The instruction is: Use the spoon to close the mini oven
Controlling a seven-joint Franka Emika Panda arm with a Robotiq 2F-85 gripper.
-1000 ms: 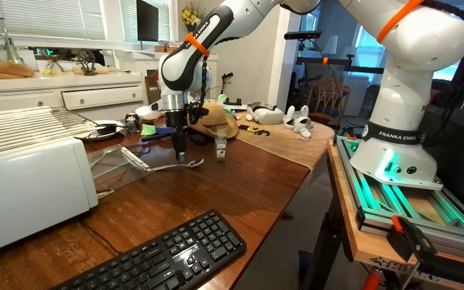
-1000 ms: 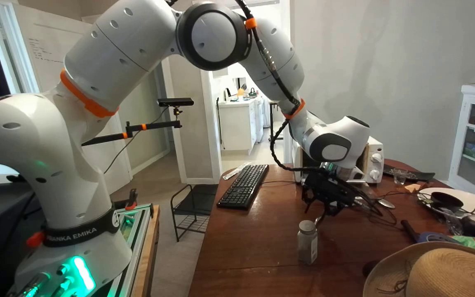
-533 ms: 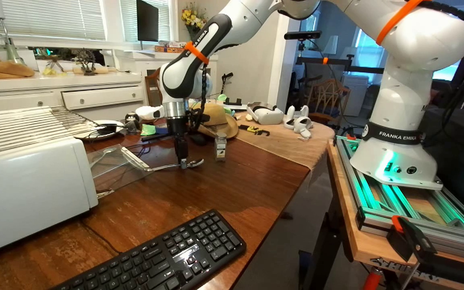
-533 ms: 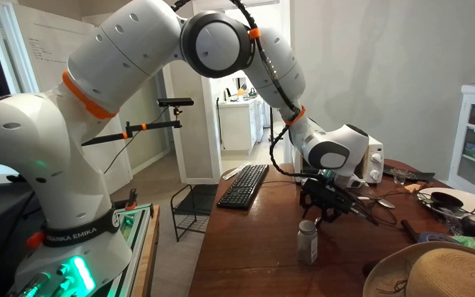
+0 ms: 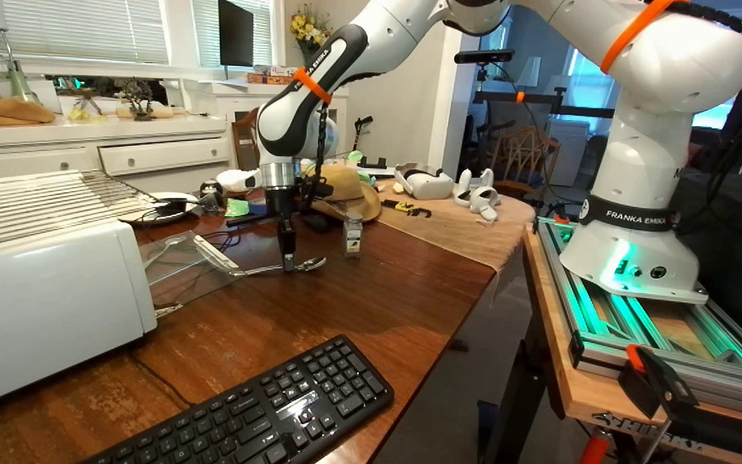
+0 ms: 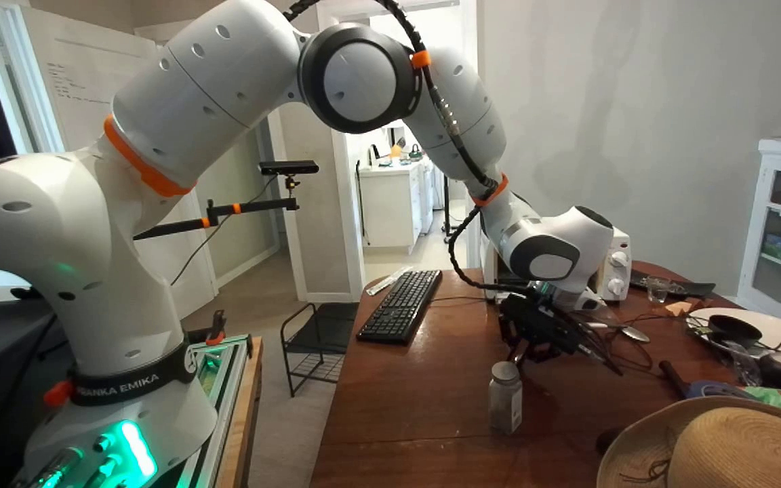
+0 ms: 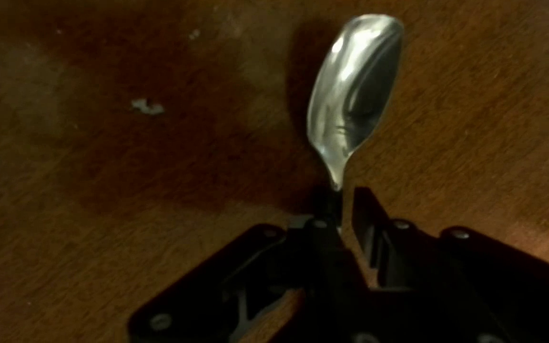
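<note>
In an exterior view, the white jointed arm with orange bands (image 5: 390,42) arches over, end vertical; black two-finger gripper (image 5: 288,265) points straight down at the handle of a slim silver metal spoon (image 5: 313,263) on the glossy red-brown wooden table (image 5: 345,303). Handle tip reaches the lowered clear-glass door (image 5: 192,276) of the boxy white mini oven (image 5: 55,303); contact unclear. Gripper lower than a second ago; spoon roughly in place. In an exterior view, arm likewise lower; spoon mostly hidden behind gripper and a small clear, pale-lidded jar (image 6: 504,403). Wrist view: jaws slightly parted, spoon handle between the black fingers (image 7: 367,216), strip of table showing beside it.
</note>
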